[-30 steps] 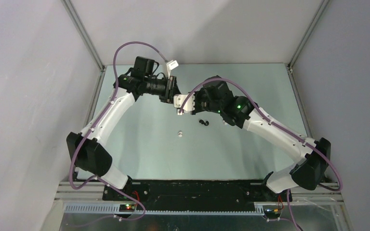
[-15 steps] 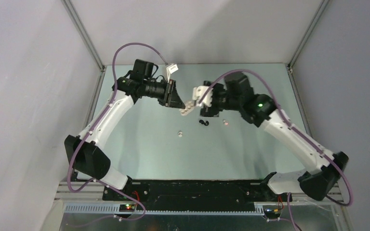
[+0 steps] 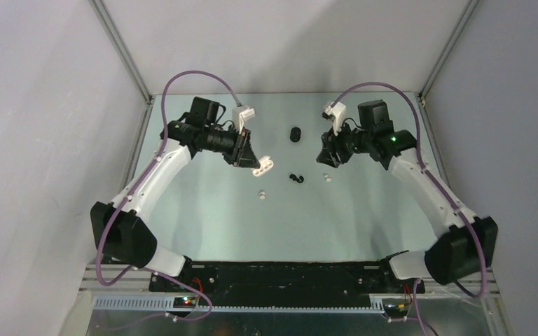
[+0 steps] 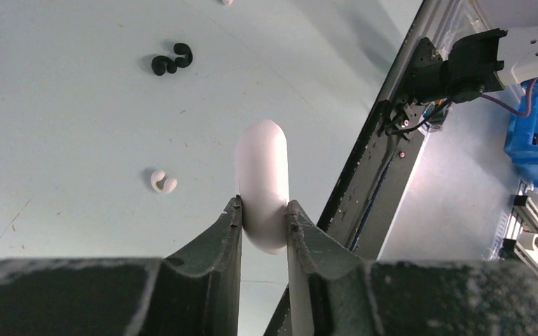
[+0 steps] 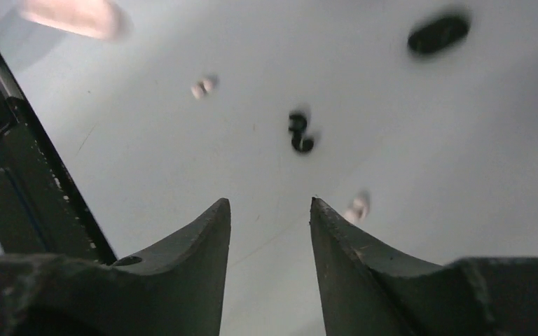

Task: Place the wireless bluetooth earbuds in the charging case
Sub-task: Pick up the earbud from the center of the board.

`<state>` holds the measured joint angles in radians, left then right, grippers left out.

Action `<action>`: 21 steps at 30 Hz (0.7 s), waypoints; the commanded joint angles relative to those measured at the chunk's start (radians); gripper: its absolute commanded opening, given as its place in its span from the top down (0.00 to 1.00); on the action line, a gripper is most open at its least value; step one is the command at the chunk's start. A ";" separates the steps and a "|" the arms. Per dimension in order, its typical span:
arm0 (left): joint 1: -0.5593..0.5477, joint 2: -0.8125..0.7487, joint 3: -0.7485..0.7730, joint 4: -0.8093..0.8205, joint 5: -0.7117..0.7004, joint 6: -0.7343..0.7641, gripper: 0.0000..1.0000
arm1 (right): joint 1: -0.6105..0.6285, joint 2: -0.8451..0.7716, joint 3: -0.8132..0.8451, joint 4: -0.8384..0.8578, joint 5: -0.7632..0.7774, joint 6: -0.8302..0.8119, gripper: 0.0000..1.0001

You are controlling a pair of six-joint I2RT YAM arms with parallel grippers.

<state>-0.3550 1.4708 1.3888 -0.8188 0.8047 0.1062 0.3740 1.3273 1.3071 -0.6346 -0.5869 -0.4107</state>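
My left gripper [image 4: 263, 204] is shut on a white oval charging case [image 4: 261, 175], held above the table; from above the case [image 3: 263, 166] shows small dark spots on its face. A black charging case [image 3: 295, 134] lies at the back centre. Two black earbuds [image 3: 295, 179] lie touching each other mid-table, also in the left wrist view as black earbuds [image 4: 171, 59]. One white earbud [image 3: 260, 194] lies below the held case, another white earbud [image 3: 327, 178] right of the black pair. My right gripper [image 5: 270, 204] hangs open and empty above that right white earbud [image 5: 357, 206].
The table's black front rail [image 4: 364, 182] and grey side walls [image 3: 56, 140] bound the work area. Purple cables [image 3: 196, 77] loop above both arms.
My right arm has pulled back to the right, away from the white case, and its jaws have opened. The left gripper has shifted slightly left, still holding the case. The black case is now uncovered.
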 commanded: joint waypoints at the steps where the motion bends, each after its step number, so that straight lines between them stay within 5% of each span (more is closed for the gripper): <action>1: 0.020 -0.067 -0.009 -0.008 0.002 0.075 1.00 | -0.090 0.095 -0.054 -0.070 0.005 0.178 0.57; 6: 0.022 -0.079 -0.022 -0.015 -0.011 0.086 1.00 | -0.107 0.240 -0.044 -0.126 0.096 0.051 0.62; 13: 0.024 -0.103 -0.045 -0.021 -0.032 0.084 1.00 | -0.199 0.399 -0.006 -0.125 0.109 0.298 0.61; 21: 0.030 -0.105 -0.046 -0.032 -0.041 0.098 1.00 | -0.213 0.490 0.000 -0.109 0.116 0.334 0.63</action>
<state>-0.3332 1.3968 1.3373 -0.8509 0.7666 0.1692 0.1577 1.7893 1.2667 -0.7570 -0.4778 -0.1238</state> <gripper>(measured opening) 0.274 0.366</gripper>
